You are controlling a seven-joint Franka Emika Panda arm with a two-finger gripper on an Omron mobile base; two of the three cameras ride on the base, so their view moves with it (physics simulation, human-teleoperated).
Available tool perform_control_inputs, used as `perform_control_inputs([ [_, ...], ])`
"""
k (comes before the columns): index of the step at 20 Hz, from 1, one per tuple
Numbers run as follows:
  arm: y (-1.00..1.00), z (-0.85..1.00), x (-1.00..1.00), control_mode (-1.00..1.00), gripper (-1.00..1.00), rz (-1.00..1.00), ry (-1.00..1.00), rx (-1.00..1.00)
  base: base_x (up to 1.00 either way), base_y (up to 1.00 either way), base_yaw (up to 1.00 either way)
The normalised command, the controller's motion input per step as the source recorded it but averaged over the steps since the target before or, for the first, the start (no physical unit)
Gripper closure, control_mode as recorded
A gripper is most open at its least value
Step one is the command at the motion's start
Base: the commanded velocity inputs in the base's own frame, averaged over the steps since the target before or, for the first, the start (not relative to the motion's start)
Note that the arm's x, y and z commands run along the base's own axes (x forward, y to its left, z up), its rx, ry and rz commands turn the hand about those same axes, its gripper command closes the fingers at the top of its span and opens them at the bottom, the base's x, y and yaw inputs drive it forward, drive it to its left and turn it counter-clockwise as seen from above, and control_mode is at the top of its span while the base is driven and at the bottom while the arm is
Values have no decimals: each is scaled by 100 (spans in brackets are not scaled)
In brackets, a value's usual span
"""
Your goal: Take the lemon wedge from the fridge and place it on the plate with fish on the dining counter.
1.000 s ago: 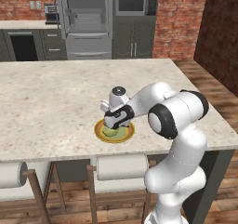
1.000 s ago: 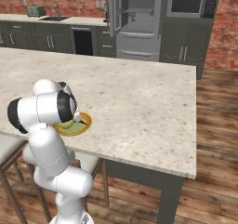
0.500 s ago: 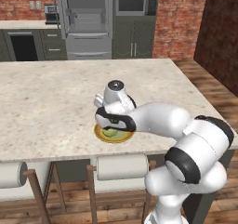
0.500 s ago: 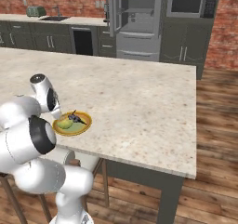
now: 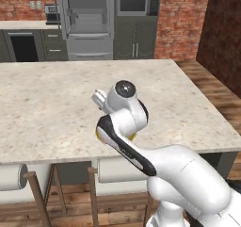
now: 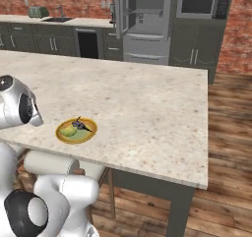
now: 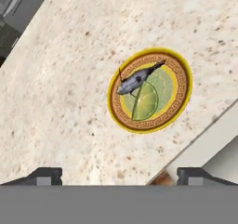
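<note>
Yellow-rimmed plate (image 7: 149, 90): 1 lemon wedge (image 7: 145, 100), 1 fish (image 7: 135, 80); gripper (image 7: 119, 175) jaws spread wide, empty.

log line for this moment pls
gripper: open, above plate | lemon wedge: on plate with fish | dining counter

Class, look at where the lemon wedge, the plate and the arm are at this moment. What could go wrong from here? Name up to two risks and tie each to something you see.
1. The plate with fish sits close to the dining counter's near edge, and the arm's hand hangs just beside it; a careless swing might knock it off.
2. The lemon wedge leans against the fish, so a bump could roll it off the plate.
</note>
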Motion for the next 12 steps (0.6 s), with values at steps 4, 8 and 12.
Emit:
perform_control_inputs([
  [4,-5,19,-100,-100,-100,-6,-41,2,0,0,0],
  [8,-5,-7,-100,-100,-100,-7,-79,0,0,0,0],
  [12,24,8,-100,-100,-100,-1,-97,-8,0,0,0],
])
